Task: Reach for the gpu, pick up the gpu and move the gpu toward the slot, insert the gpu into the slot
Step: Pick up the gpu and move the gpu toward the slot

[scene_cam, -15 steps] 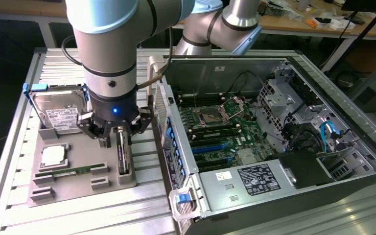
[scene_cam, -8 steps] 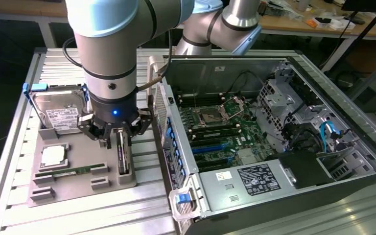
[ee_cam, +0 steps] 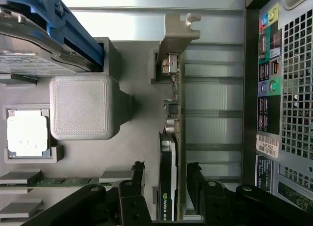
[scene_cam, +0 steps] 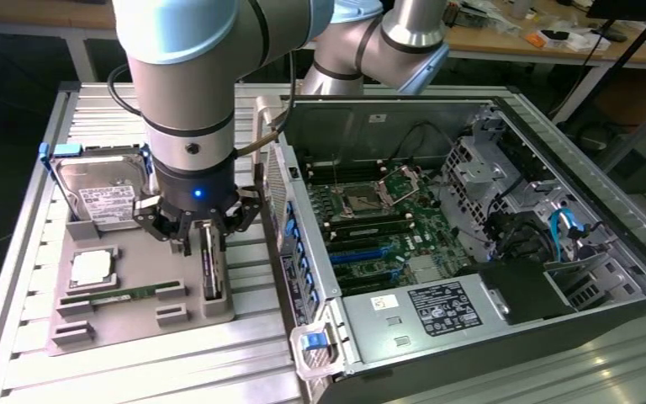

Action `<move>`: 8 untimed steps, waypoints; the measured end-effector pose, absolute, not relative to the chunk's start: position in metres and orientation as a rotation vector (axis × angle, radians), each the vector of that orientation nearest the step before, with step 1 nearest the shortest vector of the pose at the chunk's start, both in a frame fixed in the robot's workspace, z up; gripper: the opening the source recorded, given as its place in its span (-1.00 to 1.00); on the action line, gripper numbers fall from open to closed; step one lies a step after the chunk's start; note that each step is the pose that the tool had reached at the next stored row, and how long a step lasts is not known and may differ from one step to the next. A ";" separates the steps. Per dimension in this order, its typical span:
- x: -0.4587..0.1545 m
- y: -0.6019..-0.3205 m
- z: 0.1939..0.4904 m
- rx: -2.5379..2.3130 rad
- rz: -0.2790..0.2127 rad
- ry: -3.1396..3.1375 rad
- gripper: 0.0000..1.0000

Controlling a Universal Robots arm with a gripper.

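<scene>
Fingers: open, one black finger (ee_cam: 137, 179) on each side of the gpu (ee_cam: 172, 138). A gap shows beside the card, so I see no clamp on it yet.
Gripper: (scene_cam: 203, 237) down low on the tray (scene_cam: 144, 332), straddling the card partway along its length.
Gpu: standing on its long edge in a holder, along the tray edge that runs beside the case (scene_cam: 390, 126). The silver bracket (ee_cam: 179, 30) is at the end toward the hard drive (scene_cam: 98, 198).
Tray: grey, lying on the slatted table (scene_cam: 31, 353). It also carries a processor (scene_cam: 93, 269) and a memory stick (scene_cam: 121, 295) toward its other long edge.
Slot: (scene_cam: 357, 252) the long blue strip on the board inside the open case, well apart from the card. Nothing is seated in it as far as I can see.
Done: the reach looks as good as finished, with the fingers in place around the card.
Left: by my reading, the grasp, the lift, the carry to the case and the insertion.
Arm: (scene_cam: 188, 84) the last link hangs straight down over the tray with the tool pointing at the table. The links above it bend back over the far corner of the case.
</scene>
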State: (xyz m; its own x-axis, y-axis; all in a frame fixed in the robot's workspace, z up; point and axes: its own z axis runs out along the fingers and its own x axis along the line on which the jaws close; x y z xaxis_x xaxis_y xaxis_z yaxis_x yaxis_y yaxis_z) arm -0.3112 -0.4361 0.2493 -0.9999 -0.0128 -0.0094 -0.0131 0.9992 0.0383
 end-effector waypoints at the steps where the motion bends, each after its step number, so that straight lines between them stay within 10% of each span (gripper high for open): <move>1: -0.311 -0.436 0.249 -0.020 0.060 3.132 -0.06; 8: -0.311 -0.436 0.249 -0.020 0.060 3.132 -0.46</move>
